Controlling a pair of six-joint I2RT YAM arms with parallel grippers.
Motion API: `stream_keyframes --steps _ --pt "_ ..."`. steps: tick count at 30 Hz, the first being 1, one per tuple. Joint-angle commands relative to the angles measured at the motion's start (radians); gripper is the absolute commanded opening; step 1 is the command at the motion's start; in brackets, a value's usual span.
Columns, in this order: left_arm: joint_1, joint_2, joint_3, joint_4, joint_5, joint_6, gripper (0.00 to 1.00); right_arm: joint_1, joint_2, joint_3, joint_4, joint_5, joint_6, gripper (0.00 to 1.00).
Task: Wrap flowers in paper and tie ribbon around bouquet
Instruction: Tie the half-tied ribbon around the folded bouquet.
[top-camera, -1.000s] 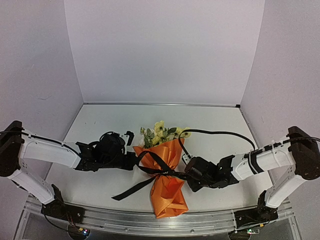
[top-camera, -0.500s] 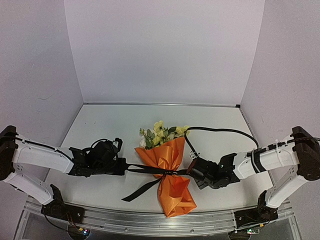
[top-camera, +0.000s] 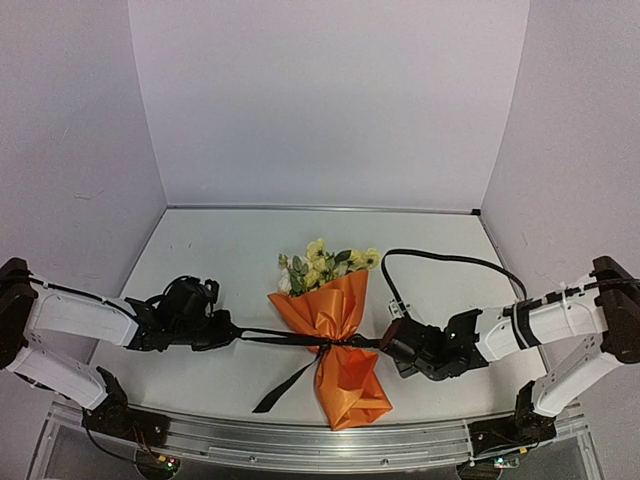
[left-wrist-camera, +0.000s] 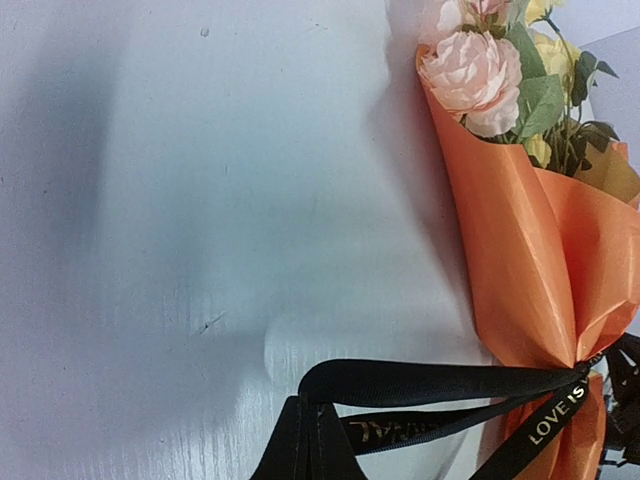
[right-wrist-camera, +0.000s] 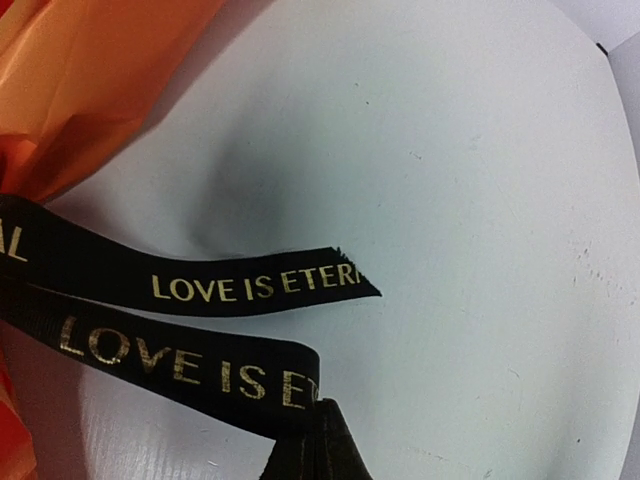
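Note:
The bouquet lies mid-table with the orange paper (top-camera: 338, 312) pinched at its waist and the flowers (top-camera: 325, 262) poking out of the far end. The black ribbon (top-camera: 280, 336) runs taut across that waist, and a loose tail (top-camera: 278, 392) trails toward the front. My left gripper (top-camera: 232, 332) is shut on the ribbon's left loop, seen in the left wrist view as the left gripper (left-wrist-camera: 310, 408) pinching the ribbon (left-wrist-camera: 430, 380) beside the paper (left-wrist-camera: 510, 270) and the flowers (left-wrist-camera: 470, 75). My right gripper (top-camera: 385, 343) is shut on the right strand. In the right wrist view, the right gripper (right-wrist-camera: 322, 412) pinches the ribbon (right-wrist-camera: 180, 360).
A free ribbon end (right-wrist-camera: 300, 283) with gold lettering hangs just past my right gripper. The right arm's black cable (top-camera: 445, 260) arcs over the table behind it. White walls close in the back and both sides, and a metal rail (top-camera: 300, 442) runs along the front edge.
Both grippers have pulled apart, the left one leftward and the right one rightward. The slack ribbon loop has drawn into a taut line at the bouquet's waist.

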Motion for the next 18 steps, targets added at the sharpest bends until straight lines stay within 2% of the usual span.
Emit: stream_keyframes --steps 1,13,18 --pt "0.121 -0.024 -0.051 -0.023 0.005 -0.021 0.0 -0.044 -0.044 -0.07 -0.145 0.077 0.07 0.0" --pt "0.392 -0.045 -0.053 -0.002 0.177 0.03 0.0 -0.053 -0.071 -0.115 -0.153 0.048 0.165 0.0" --pt "0.511 -0.019 -0.037 0.022 0.256 0.057 0.0 -0.016 -0.026 -0.058 -0.119 -0.049 0.208 0.0"
